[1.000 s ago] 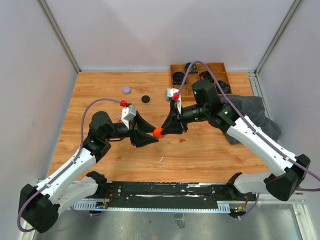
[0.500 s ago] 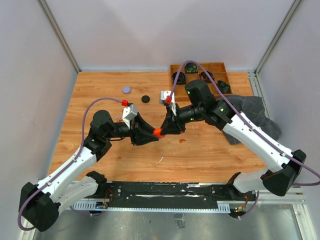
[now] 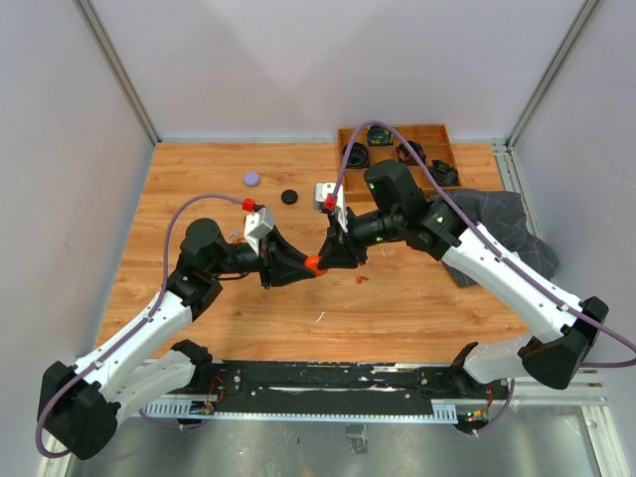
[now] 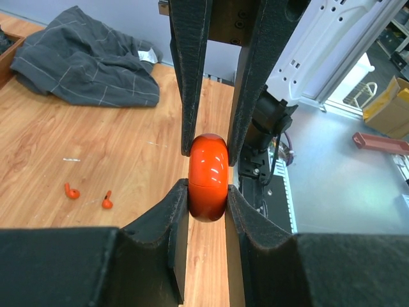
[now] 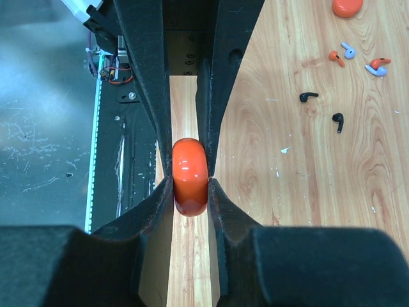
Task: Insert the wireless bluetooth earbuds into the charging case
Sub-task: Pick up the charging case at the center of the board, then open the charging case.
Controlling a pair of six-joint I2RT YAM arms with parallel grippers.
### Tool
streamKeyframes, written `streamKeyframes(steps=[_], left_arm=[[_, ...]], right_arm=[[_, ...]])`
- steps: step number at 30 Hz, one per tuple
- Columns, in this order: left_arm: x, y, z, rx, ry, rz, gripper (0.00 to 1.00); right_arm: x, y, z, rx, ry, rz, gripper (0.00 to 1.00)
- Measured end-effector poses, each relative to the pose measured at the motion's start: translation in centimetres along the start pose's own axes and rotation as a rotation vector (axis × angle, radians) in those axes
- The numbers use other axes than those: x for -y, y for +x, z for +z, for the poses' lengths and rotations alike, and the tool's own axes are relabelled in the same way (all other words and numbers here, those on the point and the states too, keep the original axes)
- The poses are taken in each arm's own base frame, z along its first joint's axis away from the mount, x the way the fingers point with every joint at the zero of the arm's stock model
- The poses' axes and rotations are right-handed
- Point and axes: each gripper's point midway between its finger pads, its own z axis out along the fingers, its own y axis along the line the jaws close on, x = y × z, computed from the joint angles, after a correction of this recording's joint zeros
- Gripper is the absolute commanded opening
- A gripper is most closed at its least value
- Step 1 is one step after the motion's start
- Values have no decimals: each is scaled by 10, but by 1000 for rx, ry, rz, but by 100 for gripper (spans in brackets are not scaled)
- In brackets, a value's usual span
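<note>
An orange charging case [image 3: 314, 263], closed, hangs above the middle of the table between both grippers. My right gripper [image 5: 190, 188] is shut on one end of the case [image 5: 190, 176]. My left gripper [image 4: 208, 193] is shut on the opposite end of the case [image 4: 208, 176], its pads pressing both flat sides. Two orange earbuds [image 4: 71, 190] [image 4: 107, 203] lie on the wood just right of the case, seen as a red speck [image 3: 360, 279] from above. Black earbuds [image 5: 308, 96] [image 5: 337, 121], two orange ones [image 5: 333, 55] and lilac ones [image 5: 347, 49] lie loose beyond the left arm.
A lilac case [image 3: 252, 178] and a black case [image 3: 289, 196] sit at the back left. A wooden tray [image 3: 442, 131] with dark cases stands at the back right. A grey cloth [image 3: 497, 214] lies at the right edge. Another orange rounded piece [image 5: 347, 6] lies near the loose earbuds.
My left gripper has closed onto the orange case that the right gripper holds. The right gripper has tilted, while the case has stayed in about the same place.
</note>
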Motion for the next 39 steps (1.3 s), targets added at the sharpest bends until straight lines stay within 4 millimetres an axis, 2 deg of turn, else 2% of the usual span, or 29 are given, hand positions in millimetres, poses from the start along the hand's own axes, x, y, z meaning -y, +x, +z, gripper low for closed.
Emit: streamKeyframes(steps=[5,9,20,28,35,39], left_arm=[[-2,-1,0,5,-10,11,0],[-3,-1,0,6,-16,13,0],[-2,0,-1,11,-13,32,0],[3,2,-4,13,0,59,0],[9,8,-5,-3,38,54,0],[9,8,-5,-2,35,58,0]], right_arm=[[3,-1,0,1,14,-7,33],[5,-1,2,5,26,-21,37],[8,1,5,-2,63,-42,38],[9,-3,-3,8,103,-54,39],[19,-8,-8,18,175,-63,39],[21,-7,-9,16,188,-55,43]])
